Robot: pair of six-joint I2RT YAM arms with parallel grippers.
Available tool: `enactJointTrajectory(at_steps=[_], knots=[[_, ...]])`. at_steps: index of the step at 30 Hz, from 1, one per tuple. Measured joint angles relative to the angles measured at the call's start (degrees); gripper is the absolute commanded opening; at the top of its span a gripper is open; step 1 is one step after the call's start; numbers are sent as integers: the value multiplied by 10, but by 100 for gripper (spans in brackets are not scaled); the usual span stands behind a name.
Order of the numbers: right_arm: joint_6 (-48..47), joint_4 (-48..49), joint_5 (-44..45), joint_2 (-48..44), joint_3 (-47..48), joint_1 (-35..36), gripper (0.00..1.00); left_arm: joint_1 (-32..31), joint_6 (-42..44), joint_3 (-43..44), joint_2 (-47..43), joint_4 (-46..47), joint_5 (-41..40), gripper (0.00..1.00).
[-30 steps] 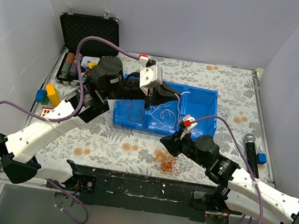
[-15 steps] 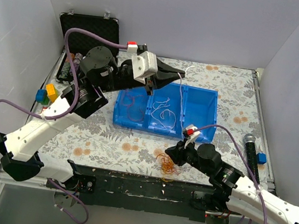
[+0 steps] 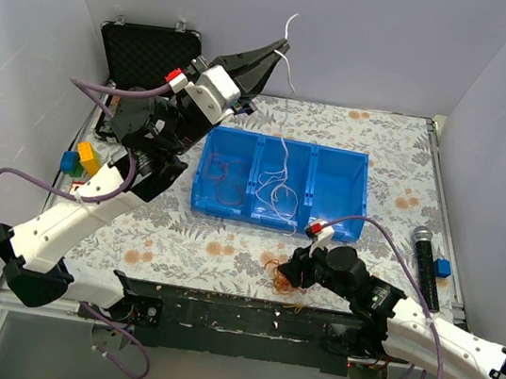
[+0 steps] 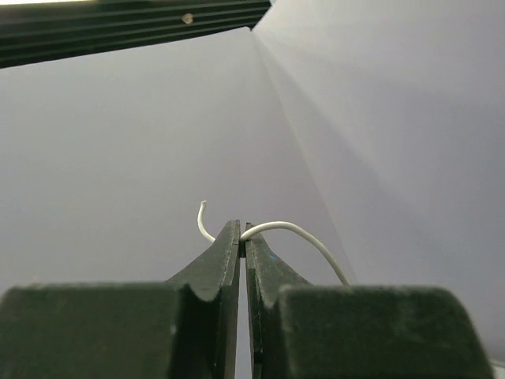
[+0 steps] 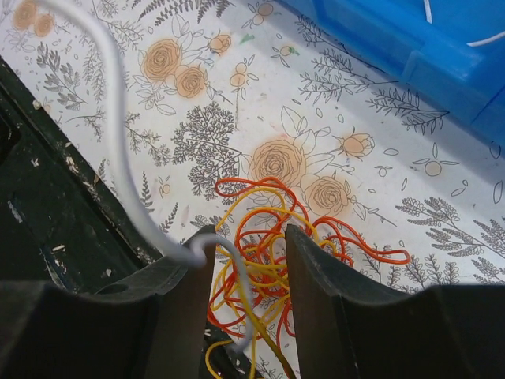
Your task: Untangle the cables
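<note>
Upper centre, the left tool [image 3: 279, 46] pinches a thin curly white wire [image 4: 288, 227] trailing into the middle compartment of the blue plastic bin [image 3: 339, 188]. The right tool [image 5: 246, 237] is spread over the orange-red wire tangle [image 5: 264, 272], lower centre. Gripped near its end, the white wire may slip free.

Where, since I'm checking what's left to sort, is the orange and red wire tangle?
In the top view the tangle lies on the flowered table near its front edge, in front of the blue bin, at the right tool.
</note>
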Motion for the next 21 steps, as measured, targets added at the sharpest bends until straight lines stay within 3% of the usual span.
enactJointTrajectory(at_steps=[13, 21], knots=[[8, -1, 0, 6, -27, 0, 57, 0, 16, -9, 5, 115, -58, 0], [8, 1, -2, 77, -23, 0, 62, 0, 42, 119, 85, 155, -54, 0]])
